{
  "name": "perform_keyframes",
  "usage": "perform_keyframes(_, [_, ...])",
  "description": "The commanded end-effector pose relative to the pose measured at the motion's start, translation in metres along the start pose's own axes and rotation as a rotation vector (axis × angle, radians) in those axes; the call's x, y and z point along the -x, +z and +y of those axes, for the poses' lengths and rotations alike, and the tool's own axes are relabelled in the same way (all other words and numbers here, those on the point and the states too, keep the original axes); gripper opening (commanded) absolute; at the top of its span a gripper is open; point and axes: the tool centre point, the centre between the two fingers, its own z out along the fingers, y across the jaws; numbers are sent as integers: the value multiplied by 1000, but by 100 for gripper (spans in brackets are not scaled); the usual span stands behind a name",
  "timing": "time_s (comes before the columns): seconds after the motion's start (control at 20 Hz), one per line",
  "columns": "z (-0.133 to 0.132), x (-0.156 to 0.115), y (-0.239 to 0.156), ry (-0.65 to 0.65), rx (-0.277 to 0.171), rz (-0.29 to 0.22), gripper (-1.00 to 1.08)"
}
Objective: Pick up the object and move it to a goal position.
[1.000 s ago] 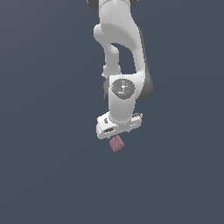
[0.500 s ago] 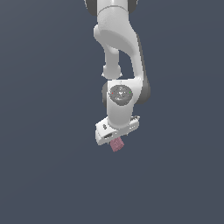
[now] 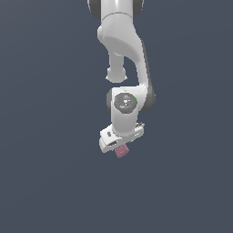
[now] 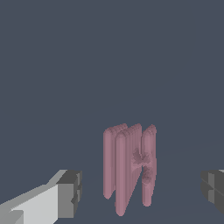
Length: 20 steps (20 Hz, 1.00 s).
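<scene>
I see gripper (image 4: 140, 192) jaws wide, pads clear of object on both sides. Dusty-pink ridged block (image 4: 130, 166) sits between them, lower centre of wrist frame; just under hand (image 3: 119, 139) in exterior view. Judge: pre-grasp step. Next: close squarely, then lift.

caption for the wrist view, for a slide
Ridged pink object standing between the open gripper's two dark fingertips, untouched, on a plain grey ground.

object (image 3: 121, 151) | dusty-pink, ridged block (image 4: 130, 166) | small | tilted | just under gripper (image 3: 119, 146)
</scene>
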Motion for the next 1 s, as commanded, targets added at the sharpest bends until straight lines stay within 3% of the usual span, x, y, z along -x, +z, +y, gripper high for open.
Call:
perform_keyframes(0.0, [-1,1,14,-2,-1,-1,100])
perform_keyframes(0.45, [0,0,34,-3,0,-1,100])
perform_keyframes(0.5, [0,0,34,-3,0,-1,-100])
perform_keyframes(0.95, [0,0,34,-3,0,-1,-100])
